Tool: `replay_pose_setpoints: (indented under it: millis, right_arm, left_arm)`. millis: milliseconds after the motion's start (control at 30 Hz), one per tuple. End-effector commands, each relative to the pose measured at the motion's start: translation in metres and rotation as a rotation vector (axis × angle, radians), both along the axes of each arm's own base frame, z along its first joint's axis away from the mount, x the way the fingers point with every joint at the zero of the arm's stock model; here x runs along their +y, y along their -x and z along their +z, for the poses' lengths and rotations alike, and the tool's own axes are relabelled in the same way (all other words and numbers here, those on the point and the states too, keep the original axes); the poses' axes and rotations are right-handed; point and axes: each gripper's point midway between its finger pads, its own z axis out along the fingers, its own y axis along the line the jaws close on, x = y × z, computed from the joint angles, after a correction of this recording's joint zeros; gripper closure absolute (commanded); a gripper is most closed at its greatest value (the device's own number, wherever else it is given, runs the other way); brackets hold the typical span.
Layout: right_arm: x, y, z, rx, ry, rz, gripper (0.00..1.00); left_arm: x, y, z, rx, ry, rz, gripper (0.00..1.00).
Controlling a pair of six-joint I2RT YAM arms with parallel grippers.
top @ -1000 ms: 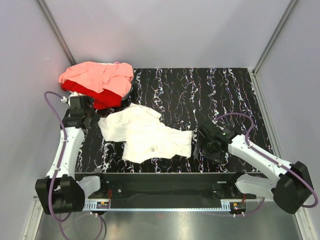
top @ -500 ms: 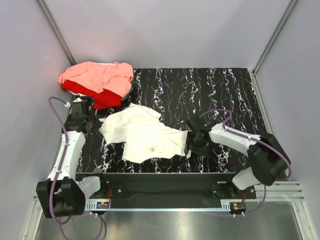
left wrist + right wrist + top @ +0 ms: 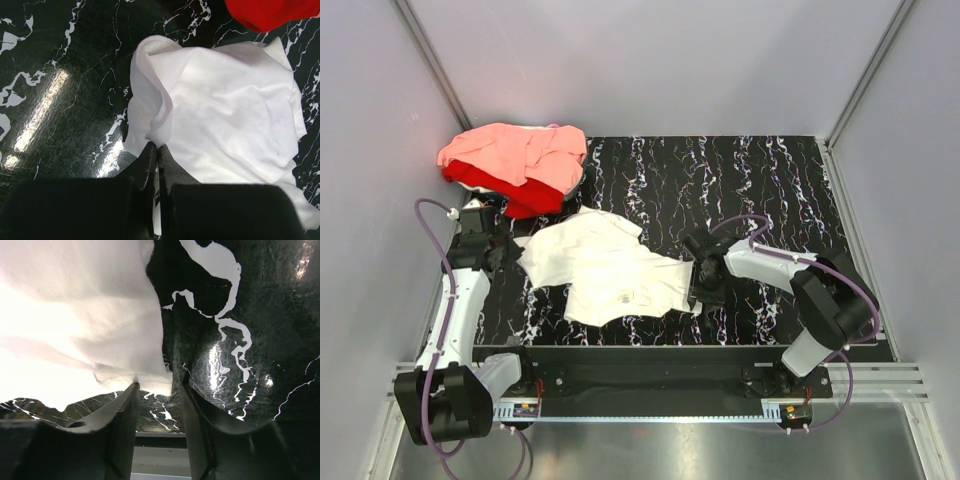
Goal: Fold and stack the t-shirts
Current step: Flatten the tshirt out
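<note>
Close up, the left gripper [image 3: 156,150] has its two dark fingers pressed together, pinching a raised fold at the edge of the white t-shirt [image 3: 230,115]. The rest of that shirt spreads ahead of the fingertips and to their right in the wrist view, over the black marbled table [image 3: 60,100]. Farther ahead, a corner of the red t-shirt [image 3: 265,12] shows. The right gripper [image 3: 159,385] has its jaws partly spread, with a hem corner of the white shirt lying between the tips and the cloth running ahead and to the left in its own view. From above, the white shirt lies crumpled between both grippers. Just beyond the left gripper, the salmon-pink t-shirt [image 3: 515,150] is heaped on the red one
</note>
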Motion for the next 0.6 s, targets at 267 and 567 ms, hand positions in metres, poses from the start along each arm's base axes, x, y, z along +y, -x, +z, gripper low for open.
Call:
replay_pose_setpoints:
  millis: [267,567]
  right_arm:
    - [0.011,-0.013,-0.010,-0.008,0.087,0.093,0.72]
    - [0.010,-0.016,0.004,-0.057,0.063,0.119,1.00]
  left_arm:
    - [0.003,-0.005,0.009,-0.059,-0.011,-0.013,1.00]
    - [-0.004,-0.004,0.036,-0.120,-0.008,-0.064,1.00]
